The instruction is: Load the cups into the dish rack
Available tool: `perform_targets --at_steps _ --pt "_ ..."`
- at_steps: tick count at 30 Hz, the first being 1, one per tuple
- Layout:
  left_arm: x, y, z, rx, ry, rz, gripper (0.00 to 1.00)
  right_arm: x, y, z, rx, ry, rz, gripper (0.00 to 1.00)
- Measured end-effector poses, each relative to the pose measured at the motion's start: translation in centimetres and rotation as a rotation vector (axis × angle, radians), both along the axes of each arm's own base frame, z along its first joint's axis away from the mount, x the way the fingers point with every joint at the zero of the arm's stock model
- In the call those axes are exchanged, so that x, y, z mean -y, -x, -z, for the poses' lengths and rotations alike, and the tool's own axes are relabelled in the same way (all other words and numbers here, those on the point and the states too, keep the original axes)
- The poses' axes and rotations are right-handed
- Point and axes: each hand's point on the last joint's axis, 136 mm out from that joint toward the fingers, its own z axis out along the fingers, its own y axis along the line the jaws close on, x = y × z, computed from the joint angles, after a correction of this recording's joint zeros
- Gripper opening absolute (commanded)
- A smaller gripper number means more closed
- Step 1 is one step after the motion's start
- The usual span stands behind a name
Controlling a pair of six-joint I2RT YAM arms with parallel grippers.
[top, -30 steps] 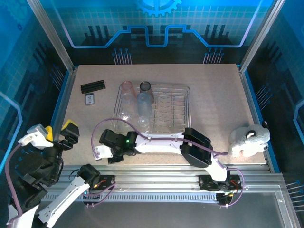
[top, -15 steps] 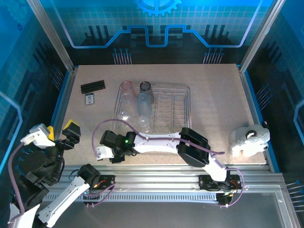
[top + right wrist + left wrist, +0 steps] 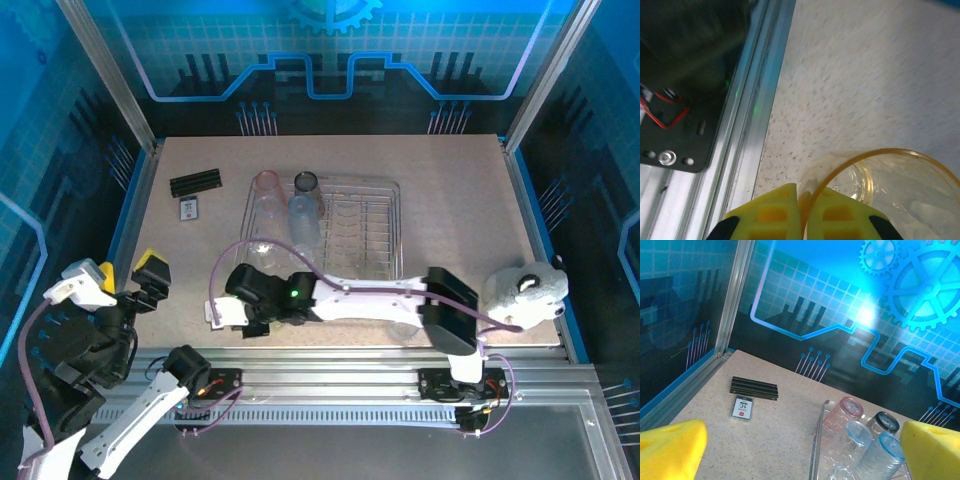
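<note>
R end effector is clenched on the rim of the orange cup. One yellow finger sits outside the wall, the other inside the mouth. Wrist cam looks down into the cup and its base shows through. Cup is at the near-left part of the worktop, close to the metal rail. Can't tell if it's touching the surface or lifted.

Top cam: R arm is stretched low across the front toward the left, w/ its tip short of the rack and near that rack's near-left corner.

L end effector is released: yellow pads are wide apart w/ nothing between. It's held off the worktop's left edge, aimed level toward the back wall.

Rack sits mid-worktop. Other cups are bunched in its left part: pink cup at the far-left corner, smoky cup just right of it, bluish cup and clear cup just nearer. Rack's right part holds bare tines.

Left of the rack and apart from it are a black bar and a small card just beside it on the near side. A plush toy is by the right edge, well apart from the rack.
</note>
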Motion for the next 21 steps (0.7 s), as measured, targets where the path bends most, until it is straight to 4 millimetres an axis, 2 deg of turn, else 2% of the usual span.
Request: perform_targets --at_steps 4,6,8,11,17,21 --pt "1.3 -0.8 -0.3 -0.008 -0.021 0.053 0.99 1.4 -1.1 -6.8 -0.004 -0.205 0.041 0.0" --pt "3.0 -1.8 -0.4 -0.025 -0.046 0.12 0.99 3.0 -2.5 -9.8 -0.022 -0.305 0.088 0.0" --pt "5.0 -2.8 -0.4 -0.047 -0.072 0.2 0.99 4.8 -4.1 -11.6 -0.051 -0.384 0.133 0.0" --pt "8.9 -4.3 -0.3 -0.088 -0.103 0.36 0.99 8.1 -6.4 -12.9 -0.094 -0.485 0.203 0.0" --pt "17.6 -6.9 -0.1 -0.196 -0.103 0.717 1.0 15.9 -10.2 -13.3 -0.206 -0.63 0.38 0.0" --pt "22.6 -8.2 0.0 -0.259 -0.066 0.914 0.99 20.9 -11.2 -15.0 -0.225 -0.755 0.458 0.0"
